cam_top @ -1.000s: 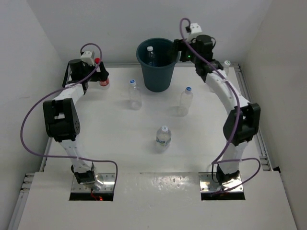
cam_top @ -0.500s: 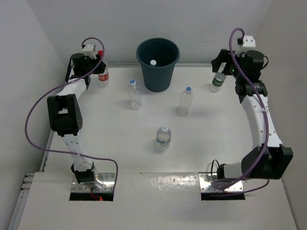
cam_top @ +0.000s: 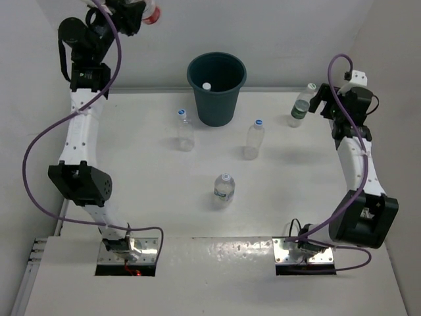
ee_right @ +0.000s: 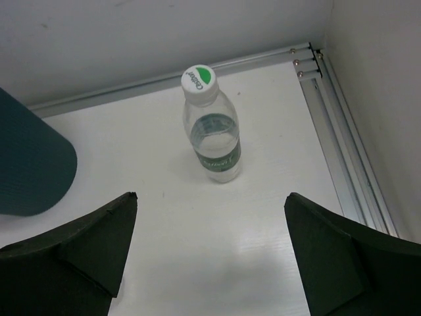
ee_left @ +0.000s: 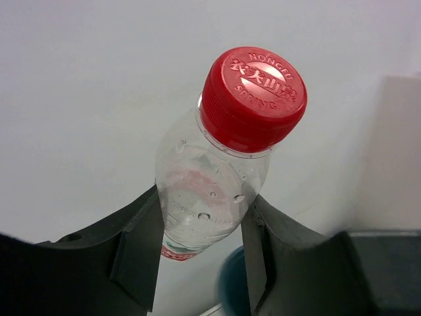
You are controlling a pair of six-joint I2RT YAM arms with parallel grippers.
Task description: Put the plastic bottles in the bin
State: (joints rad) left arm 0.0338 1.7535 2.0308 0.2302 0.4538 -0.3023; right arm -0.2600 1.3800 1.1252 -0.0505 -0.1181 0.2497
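Left side: high above the far-left corner of the counter point(cam_top: 164, 197), close to the back wall. Grips the red-capped bottle point(ee_left: 220, 164) by its body between the left fingers point(ee_left: 138, 250); cap up and tilted, faint red label low on the clear body, bottle well clear of the counter.

Right side: reaches toward the far-right corner. Holds the right fingers point(ee_right: 85, 243) spread wide with nothing between them, near the green-label bottle point(ee_right: 212, 131) but apart from it. Upright there, white cap with a green mark, close to the far edge and right-hand rail point(ee_right: 342, 151).

Bin point(cam_top: 217, 108): at the middle of the far edge, upright, with one white-capped bottle point(cam_top: 206, 85) inside.

On the counter, all upright and apart from each other:
- blue-capped bottle point(cam_top: 185, 130) just left of and nearer than the bin
- second blue-capped bottle point(cam_top: 254, 139) right of and nearer than the bin
- centre bottle point(cam_top: 224, 189) near the middle, labelled.
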